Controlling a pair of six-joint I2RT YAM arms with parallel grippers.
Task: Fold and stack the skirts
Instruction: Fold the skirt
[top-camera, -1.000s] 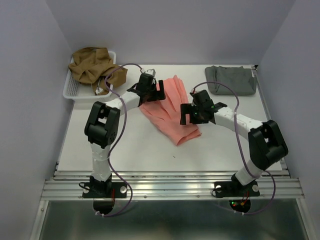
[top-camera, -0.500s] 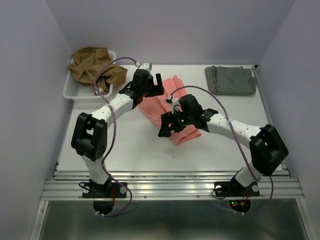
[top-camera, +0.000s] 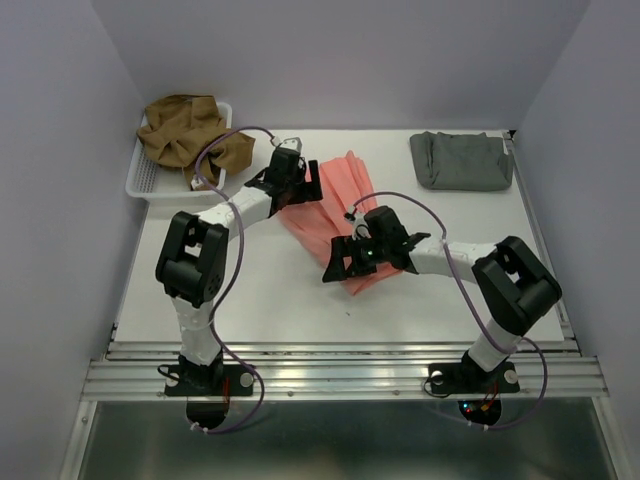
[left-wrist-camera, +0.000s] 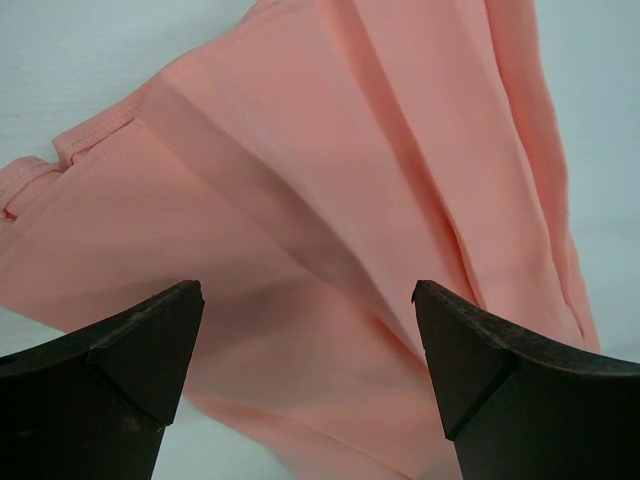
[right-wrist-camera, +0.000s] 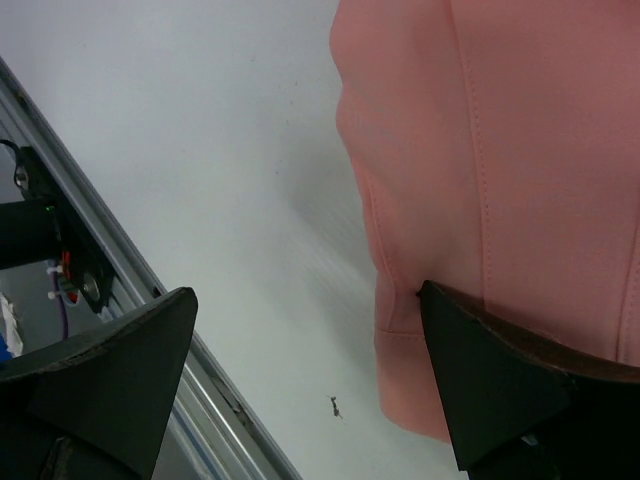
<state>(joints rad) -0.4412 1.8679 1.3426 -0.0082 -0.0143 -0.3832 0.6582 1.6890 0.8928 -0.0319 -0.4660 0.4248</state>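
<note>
The salmon-pink skirt (top-camera: 335, 205) lies fanned out mid-table, its narrow end nearest me. My left gripper (top-camera: 292, 190) hovers open over the skirt's far left edge. In the left wrist view pink pleats (left-wrist-camera: 330, 200) fill the gap between the fingers (left-wrist-camera: 150, 340). My right gripper (top-camera: 340, 265) is open at the skirt's near end. One right fingertip (right-wrist-camera: 470, 350) sits over the hem (right-wrist-camera: 410, 330), the other (right-wrist-camera: 150, 340) over bare table. The grey skirt (top-camera: 460, 160) lies folded at the back right. The olive-brown skirt (top-camera: 185, 135) is bunched in the basket.
A white mesh basket (top-camera: 150, 182) stands at the back left corner. Cables loop from both arms above the table. The metal rail (top-camera: 340, 375) runs along the near edge, also seen in the right wrist view as the rail (right-wrist-camera: 150, 330).
My right gripper has swung left and toward me, from beside the skirt to its near end. The left gripper shifted slightly over the skirt's left edge. Both stayed open.
</note>
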